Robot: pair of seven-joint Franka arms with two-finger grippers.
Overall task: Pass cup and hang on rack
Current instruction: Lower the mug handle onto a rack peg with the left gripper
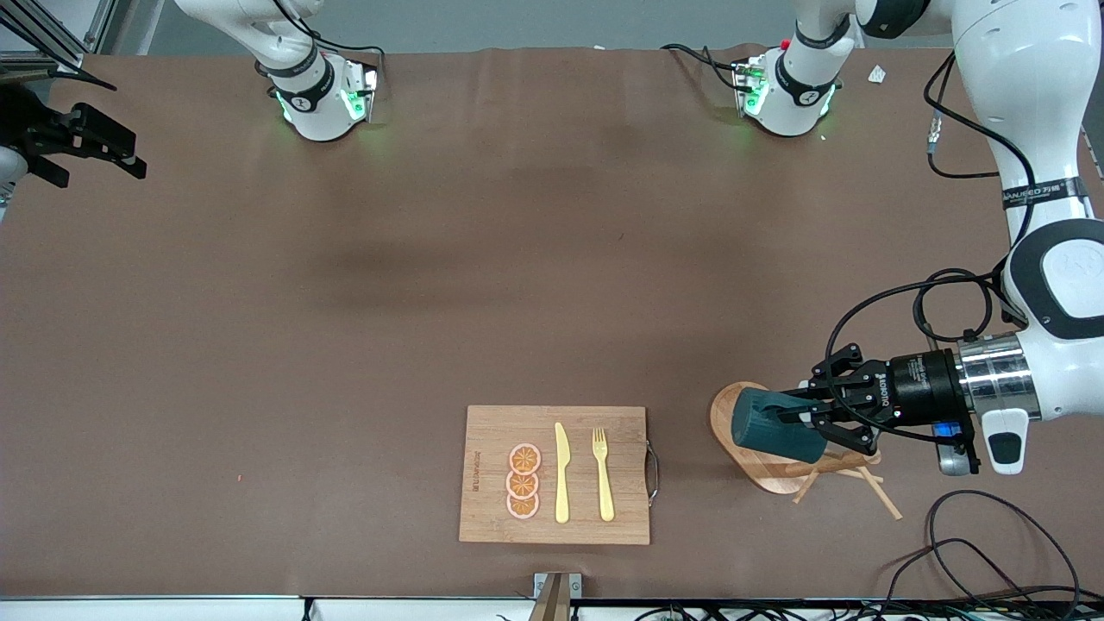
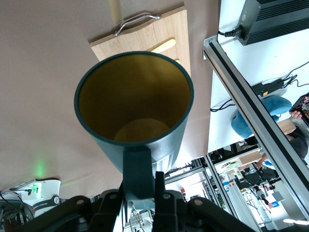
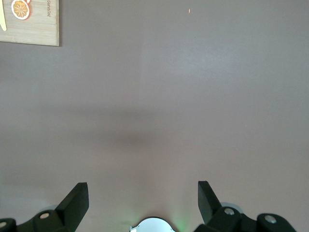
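The dark teal cup (image 1: 766,428) hangs tilted on its side over the rack (image 1: 770,479), a light wooden oval base with thin pegs sticking out past it. My left gripper (image 1: 798,416) is shut on the cup's handle. The cup hides part of the rack's post. In the left wrist view the cup (image 2: 133,106) shows its yellowish inside, and the left gripper (image 2: 138,181) pinches the handle from both sides. My right gripper (image 1: 129,151) waits open, holding nothing, at the right arm's end of the table; in its own view the right gripper (image 3: 142,193) shows only bare brown tabletop between its fingers.
A bamboo cutting board (image 1: 492,517) with a metal handle lies near the table's front edge, carrying orange slices (image 1: 523,481), a yellow knife (image 1: 561,473) and a yellow fork (image 1: 603,473). Black cables (image 1: 992,552) loop at the left arm's end of the table.
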